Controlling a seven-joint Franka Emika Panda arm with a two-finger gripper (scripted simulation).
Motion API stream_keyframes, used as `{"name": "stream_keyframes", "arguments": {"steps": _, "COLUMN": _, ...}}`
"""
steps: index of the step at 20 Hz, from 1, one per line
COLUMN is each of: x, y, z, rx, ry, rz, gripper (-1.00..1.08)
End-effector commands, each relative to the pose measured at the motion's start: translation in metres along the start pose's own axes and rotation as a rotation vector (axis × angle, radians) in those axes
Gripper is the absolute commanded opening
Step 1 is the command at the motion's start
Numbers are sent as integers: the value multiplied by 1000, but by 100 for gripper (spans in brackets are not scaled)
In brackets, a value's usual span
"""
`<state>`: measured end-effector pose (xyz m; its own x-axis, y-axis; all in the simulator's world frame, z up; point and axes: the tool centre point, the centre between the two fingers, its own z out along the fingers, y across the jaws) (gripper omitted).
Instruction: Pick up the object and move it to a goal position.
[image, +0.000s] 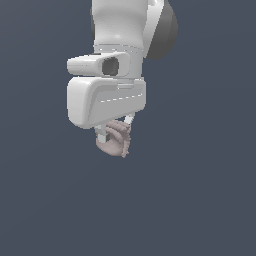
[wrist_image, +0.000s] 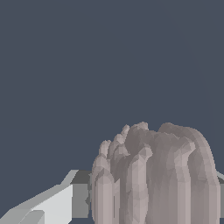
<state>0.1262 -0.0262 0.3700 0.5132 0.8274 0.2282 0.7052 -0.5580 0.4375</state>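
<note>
we observe the white panda arm's gripper (image: 116, 134) pointing downward against a uniform dark blue-grey backdrop. its fingers (image: 102, 136) are closed on the small lumpy pinkish-grey-brown object (image: 116, 141), which sits between them directly beneath the white hand housing. in the exterior view a curled lobe hangs just below the fingertips. in the wrist view the object's (wrist_image: 157, 175) ridged, bumpy surface fills the near field, one pale finger (wrist_image: 65, 201) touching its side.
</note>
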Motion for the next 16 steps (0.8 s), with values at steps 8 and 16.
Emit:
{"name": "stream_keyframes", "arguments": {"steps": 8, "x": 34, "y": 55, "z": -112, "rx": -179, "ry": 76, "rz": 43, "gripper": -100}}
{"name": "stream_keyframes", "arguments": {"steps": 16, "x": 36, "y": 58, "z": -119, "rx": -191, "ry": 79, "rz": 44, "gripper": -100}}
